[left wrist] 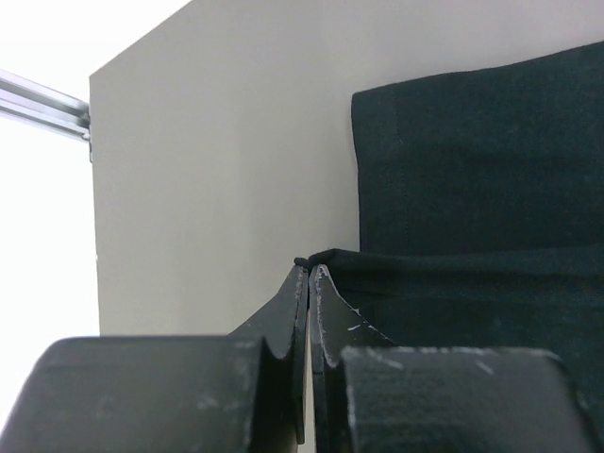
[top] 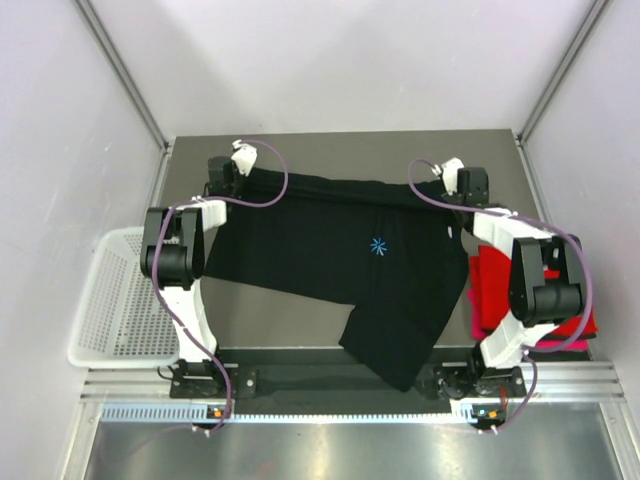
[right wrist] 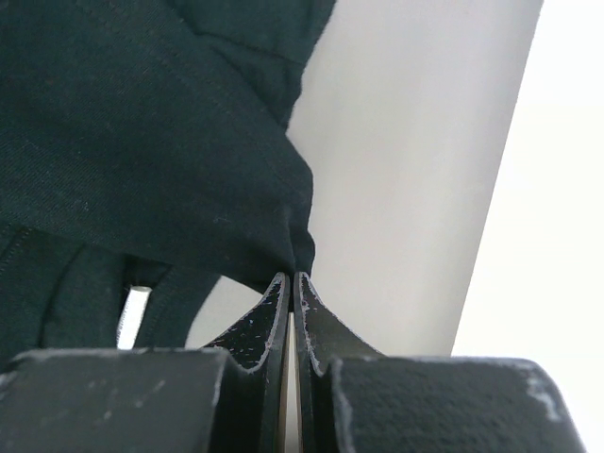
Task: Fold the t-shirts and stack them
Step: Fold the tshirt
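Observation:
A large black t-shirt (top: 330,265) with a small light-blue mark (top: 378,246) is stretched between both grippers over the far half of the table, and its lower part hangs toward the near edge. My left gripper (top: 240,178) is shut on the shirt's far left corner. In the left wrist view the fingertips (left wrist: 310,270) pinch a black hem, with the cloth (left wrist: 472,189) spreading to the right. My right gripper (top: 443,188) is shut on the far right corner, and its tips (right wrist: 290,276) clamp a bunch of black fabric (right wrist: 142,142). A folded red t-shirt (top: 490,290) lies at the right on a magenta one (top: 560,345).
A white mesh basket (top: 115,300) stands off the table's left edge. The right arm's elbow hangs over the red and magenta stack. Grey walls close in the back and both sides. A bare strip of grey table (top: 340,150) shows beyond the shirt.

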